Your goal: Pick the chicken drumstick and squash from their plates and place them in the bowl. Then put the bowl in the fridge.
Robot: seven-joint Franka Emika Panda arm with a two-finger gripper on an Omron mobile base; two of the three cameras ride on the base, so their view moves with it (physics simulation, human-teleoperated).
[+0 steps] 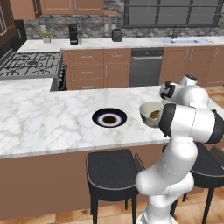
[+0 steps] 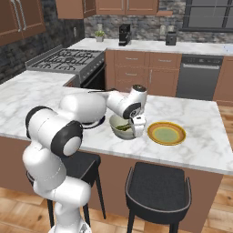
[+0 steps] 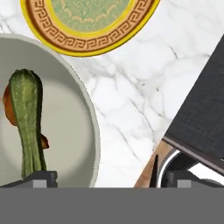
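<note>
Bowl: we see the pale bowl (image 1: 151,114) on the marble counter (image 1: 48,122) near its front edge, between the black plate (image 1: 109,117) and the yellow-orange plate (image 2: 167,133), just beside the latter.
Contents: in the hand view the green squash (image 3: 27,118) lies lengthwise in the bowl, with the reddish-brown chicken drumstick (image 3: 8,105) peeking out beneath and behind it. Both plates look bare, so we judge the loading done.
Gripper: the gripper (image 2: 138,130) hangs at the bowl's rim on the side toward the yellow-orange plate.
Jaws: the two dark tips sit far apart in the hand view, one low over the bowl's inside, the other just outside its rim over the counter. They look wide open with the rim somewhere between them, and we see nothing gripped. Whether a tip touches the wall, we cannot tell.
Step in hand: we judge it to be taking the bowl by its rim for the carry to the fridge.
Risk, grip: the wall is glossy and curved; a shallow pinch could slip or tip the bowl.
Risk, contents: the inner tip is close to the squash end and may nudge it; a tilted lift could roll both out.
Risk, edge: the bowl is near the counter front, so a sideways push could send it off.
</note>
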